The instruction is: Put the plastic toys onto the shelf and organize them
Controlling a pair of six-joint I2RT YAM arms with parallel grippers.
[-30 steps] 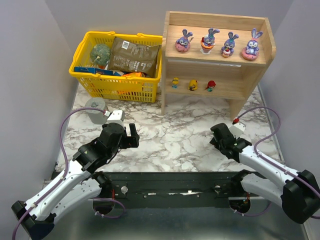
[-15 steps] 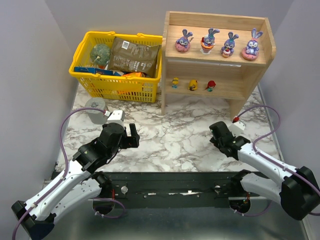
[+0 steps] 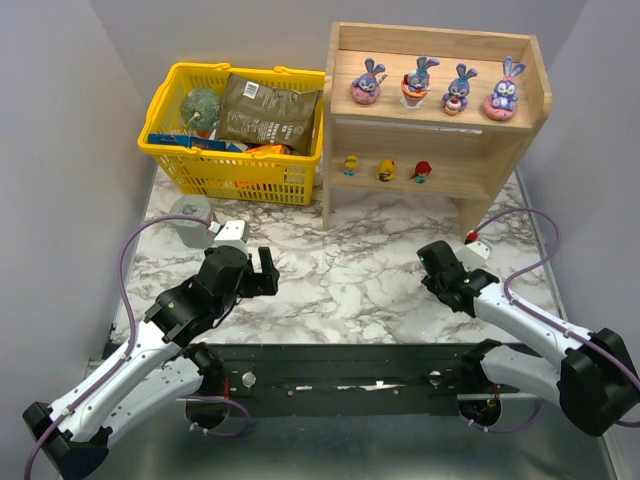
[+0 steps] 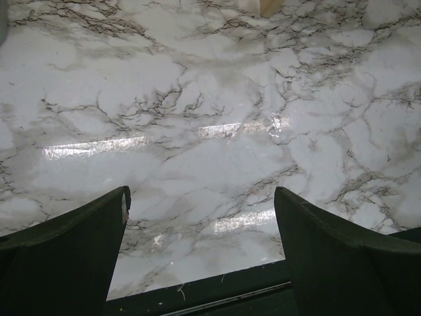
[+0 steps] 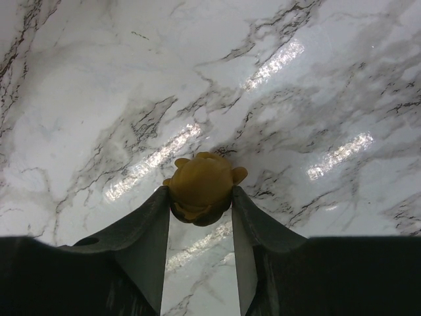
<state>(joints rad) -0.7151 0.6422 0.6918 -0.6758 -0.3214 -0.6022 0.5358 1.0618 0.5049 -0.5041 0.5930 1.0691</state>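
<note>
While the right gripper point(image 5: 200, 193) clamps the small tan-yellow plastic figurine point(image 5: 200, 181), the left gripper point(image 4: 200, 197) hangs spread wide, holding nothing.
Figurine sits between the fingertips, pinched at its flanks, probably so it lifts upright off the white marble tabletop point(image 5: 99, 79). The light wooden two-tier shelf point(image 3: 535, 100) stands well ahead of the hand. It has four purple-blue plastic bunnies point(image 3: 368, 82) on top and three tiny toys point(image 3: 386, 171) below, with room beside them.

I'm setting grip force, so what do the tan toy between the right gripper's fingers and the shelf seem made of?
Tan toy: probably moulded plastic, smooth with a dull sheen, rounded lumps. Shelf: pale wood by its colour, matte, apparently unpainted flat boards.
</note>
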